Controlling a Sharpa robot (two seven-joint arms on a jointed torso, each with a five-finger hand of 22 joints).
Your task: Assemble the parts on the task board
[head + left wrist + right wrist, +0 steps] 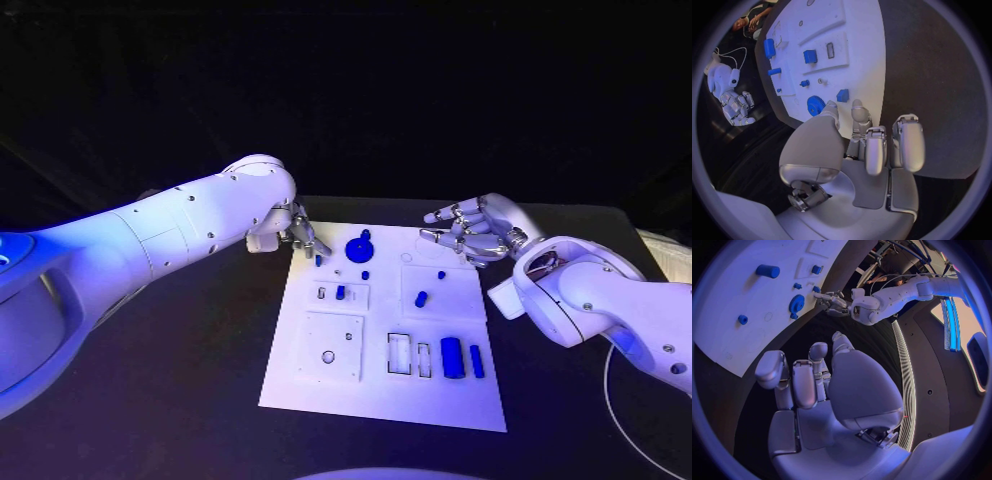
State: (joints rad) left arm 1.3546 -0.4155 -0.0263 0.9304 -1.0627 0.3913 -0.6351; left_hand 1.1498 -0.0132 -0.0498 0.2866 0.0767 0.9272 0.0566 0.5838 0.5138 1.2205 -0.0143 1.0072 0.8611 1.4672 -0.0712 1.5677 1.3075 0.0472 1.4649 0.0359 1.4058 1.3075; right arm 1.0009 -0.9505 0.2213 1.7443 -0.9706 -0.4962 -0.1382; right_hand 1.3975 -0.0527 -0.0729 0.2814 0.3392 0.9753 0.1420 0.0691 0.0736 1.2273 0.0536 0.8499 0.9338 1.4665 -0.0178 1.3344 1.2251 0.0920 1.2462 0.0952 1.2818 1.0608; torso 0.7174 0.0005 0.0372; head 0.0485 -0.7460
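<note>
A slip or a knock is judged the main risk: the gear [359, 246] lies flat and close to other small parts, so a reach by the left hand [297, 234] could nudge the cube [842, 95] beside it or skid the board [379, 400]. The gear lies at the board's far edge, just right of the left fingers [877, 150], untouched. Both hands are empty, fingers loosely curled and apart; the right hand [476, 232] hovers off the far right corner.
</note>
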